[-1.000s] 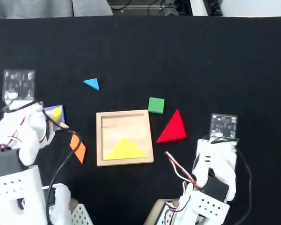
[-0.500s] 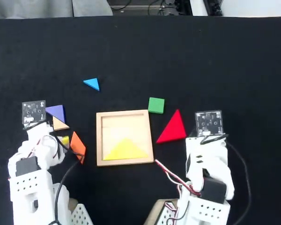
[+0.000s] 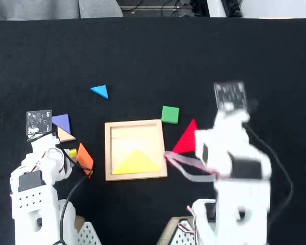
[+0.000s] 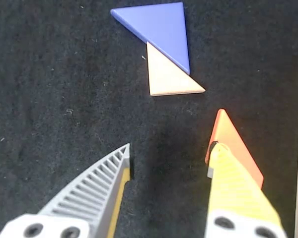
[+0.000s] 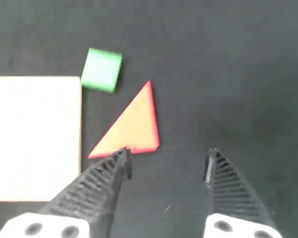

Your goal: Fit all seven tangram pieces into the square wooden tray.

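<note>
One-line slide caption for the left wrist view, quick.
Left gripper open over the black cloth beside the orange piece; purple triangle and beige triangle touch.

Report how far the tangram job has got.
Done: one of seven, the yellow triangle lies in the tray. In hand: nothing; the left end effector is open by the orange piece, the right end effector open by the red triangle. Left: those two plus the green square, blue triangle, purple triangle and tan triangle.
</note>
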`<move>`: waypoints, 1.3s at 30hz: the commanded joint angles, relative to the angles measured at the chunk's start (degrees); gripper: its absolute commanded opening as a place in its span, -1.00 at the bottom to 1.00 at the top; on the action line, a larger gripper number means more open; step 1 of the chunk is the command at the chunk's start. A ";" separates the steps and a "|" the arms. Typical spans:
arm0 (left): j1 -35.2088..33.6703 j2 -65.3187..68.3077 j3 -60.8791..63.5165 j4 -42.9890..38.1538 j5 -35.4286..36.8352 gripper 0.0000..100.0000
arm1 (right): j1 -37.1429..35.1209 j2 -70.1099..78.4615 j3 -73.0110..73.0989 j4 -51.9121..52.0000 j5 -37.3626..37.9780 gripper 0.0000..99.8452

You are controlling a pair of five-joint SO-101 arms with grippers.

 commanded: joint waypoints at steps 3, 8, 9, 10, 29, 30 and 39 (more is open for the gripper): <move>0.22 -0.18 -0.13 -1.05 0.18 -0.50 | -2.90 40.13 -20.18 4.48 -17.49 -0.50; 0.57 -0.62 0.84 -1.32 0.09 -0.50 | -2.99 56.13 -30.46 5.71 -24.09 -0.48; 0.57 -0.62 0.84 -1.32 0.09 -0.50 | -3.16 58.07 -31.34 5.80 -24.79 -0.44; 0.57 -0.62 0.92 -1.32 0.09 -0.50 | -3.60 59.65 -31.69 5.80 -25.41 -0.39; 0.66 -0.62 1.45 -3.34 0.09 -0.50 | -9.23 62.64 -19.03 -14.07 -32.70 -0.26; 0.66 -0.62 1.45 -3.34 0.09 -0.50 | -8.88 62.81 -18.95 -14.42 -32.70 -0.26; 0.66 -0.62 1.45 -3.34 0.18 -0.50 | -8.53 62.99 -13.93 -25.05 -32.79 -0.26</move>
